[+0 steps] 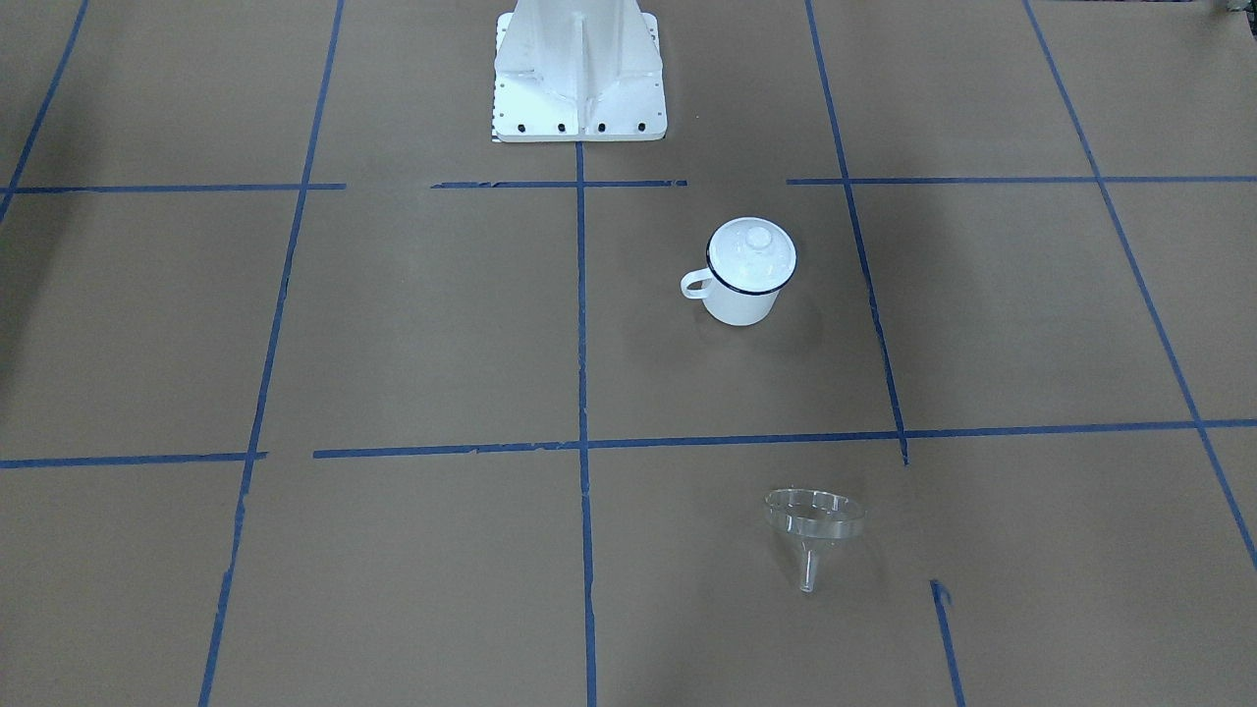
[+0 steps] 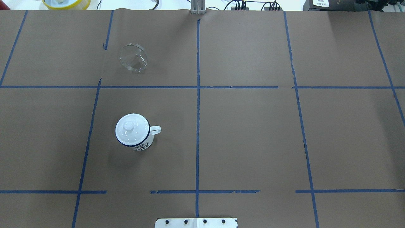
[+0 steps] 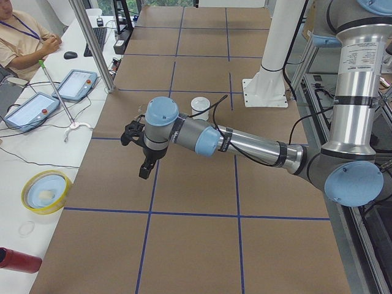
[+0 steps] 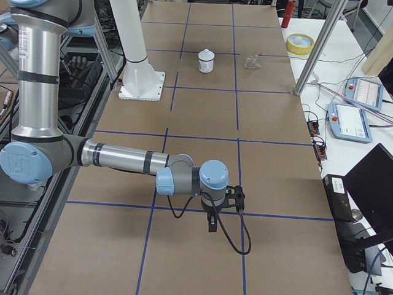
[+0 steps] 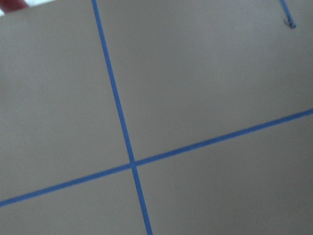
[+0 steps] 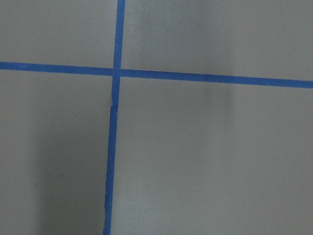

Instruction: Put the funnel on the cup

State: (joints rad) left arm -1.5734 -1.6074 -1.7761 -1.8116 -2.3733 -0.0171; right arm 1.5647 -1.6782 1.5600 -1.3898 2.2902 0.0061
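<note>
Off the table's left end, on a white bench (image 3: 37, 153): a yellow-rimmed bowl (image 3: 46, 191), with a seated operator (image 3: 24, 43) behind it.

Left end of the table (image 2: 253, 136), brown paper gridded with blue tape (image 2: 197, 126). The left arm (image 3: 245, 144) reaches out high across it and shows in the side view only. The left gripper (image 3: 143, 173) points down over a tape line, well apart from both task things. Whether its fingers are spread or closed I cannot tell from this angle. Its wrist camera gives only a blurred tape crossing.

Left half, overhead view. The funnel (image 2: 133, 58) lies on its side in the far row of squares, wide rim facing the robot and spout pointing toward the operators' edge. In the next square nearer the robot, almost in line with it, the cup (image 2: 143, 146) stands upright with its handle toward the centre tape line. A white knobbed lid (image 2: 132, 129) sits on the cup's mouth and covers it. There is a dark marking on the cup's wall, possibly a printed pattern, too small to read. Funnel and cup are well apart, with a tape line between them.

Centre, near edge: white base plate (image 2: 196, 223).

Right end. The right arm (image 4: 123, 160) stretches low over the paper. The right gripper (image 4: 212, 226) points down near a tape line, far from the cup and funnel. Its jaw state cannot be told either. Its wrist camera shows a tape crossing.
</note>
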